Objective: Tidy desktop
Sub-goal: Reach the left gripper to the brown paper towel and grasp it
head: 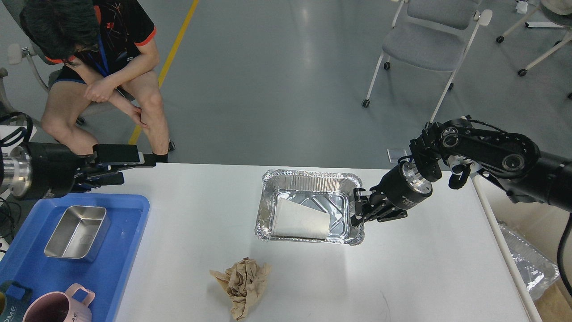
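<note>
step: right gripper [357, 208] jaws clenched on foil tray [308, 206] rim, mid-counter [424, 268] | left gripper [134, 163] jaws: open, empty | next: likely lift tray clear, level, paper cup [299, 220] inside

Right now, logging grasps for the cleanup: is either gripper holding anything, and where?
The right gripper is clamped on the right rim of the foil tray. The left gripper holds nothing.

Pink mug [56, 307] and blue tray [129, 232] cut off by the lower left edge; desktop [402, 277] cropped at the bottom. Right gripper [359, 208] fingertips (dark, overlapping the foil tray [308, 179] rim) indistinguishable. Seated person [98, 67] cropped above.
</note>
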You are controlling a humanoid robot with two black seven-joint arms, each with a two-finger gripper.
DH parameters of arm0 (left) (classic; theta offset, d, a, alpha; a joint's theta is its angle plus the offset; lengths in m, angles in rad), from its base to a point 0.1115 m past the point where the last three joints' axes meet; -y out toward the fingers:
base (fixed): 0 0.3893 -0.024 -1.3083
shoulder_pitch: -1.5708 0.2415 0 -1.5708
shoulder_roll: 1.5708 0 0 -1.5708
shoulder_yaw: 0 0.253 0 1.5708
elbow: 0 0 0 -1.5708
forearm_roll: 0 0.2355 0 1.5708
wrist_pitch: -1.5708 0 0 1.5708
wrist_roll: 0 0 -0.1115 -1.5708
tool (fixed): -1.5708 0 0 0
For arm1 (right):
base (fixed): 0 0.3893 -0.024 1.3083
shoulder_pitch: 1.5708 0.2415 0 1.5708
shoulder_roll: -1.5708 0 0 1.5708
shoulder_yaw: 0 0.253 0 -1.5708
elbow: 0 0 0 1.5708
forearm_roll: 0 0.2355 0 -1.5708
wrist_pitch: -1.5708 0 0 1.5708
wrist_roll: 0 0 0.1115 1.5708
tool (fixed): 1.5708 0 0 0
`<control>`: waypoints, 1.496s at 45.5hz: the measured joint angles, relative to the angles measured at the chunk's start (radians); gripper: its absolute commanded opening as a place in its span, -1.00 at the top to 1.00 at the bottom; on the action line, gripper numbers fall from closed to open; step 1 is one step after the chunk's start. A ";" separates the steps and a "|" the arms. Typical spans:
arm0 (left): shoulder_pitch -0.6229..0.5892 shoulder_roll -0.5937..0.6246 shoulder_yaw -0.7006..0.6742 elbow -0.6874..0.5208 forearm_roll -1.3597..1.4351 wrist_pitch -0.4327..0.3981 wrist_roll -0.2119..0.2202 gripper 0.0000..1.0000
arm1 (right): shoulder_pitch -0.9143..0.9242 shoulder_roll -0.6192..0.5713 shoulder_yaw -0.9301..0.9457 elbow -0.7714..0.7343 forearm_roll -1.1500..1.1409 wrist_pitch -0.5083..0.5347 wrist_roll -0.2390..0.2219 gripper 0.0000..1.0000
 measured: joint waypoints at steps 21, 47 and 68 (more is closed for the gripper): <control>0.137 -0.203 0.114 0.010 -0.002 0.106 0.026 -0.94 | -0.013 0.011 0.006 -0.002 -0.002 -0.004 0.000 1.00; 0.167 -0.614 0.366 0.247 0.279 0.290 0.045 -0.93 | -0.024 0.004 0.008 -0.003 -0.005 -0.006 0.000 1.00; 0.173 -0.798 0.402 0.444 0.289 0.351 0.036 -0.65 | -0.031 0.008 0.009 -0.002 -0.006 -0.007 0.000 1.00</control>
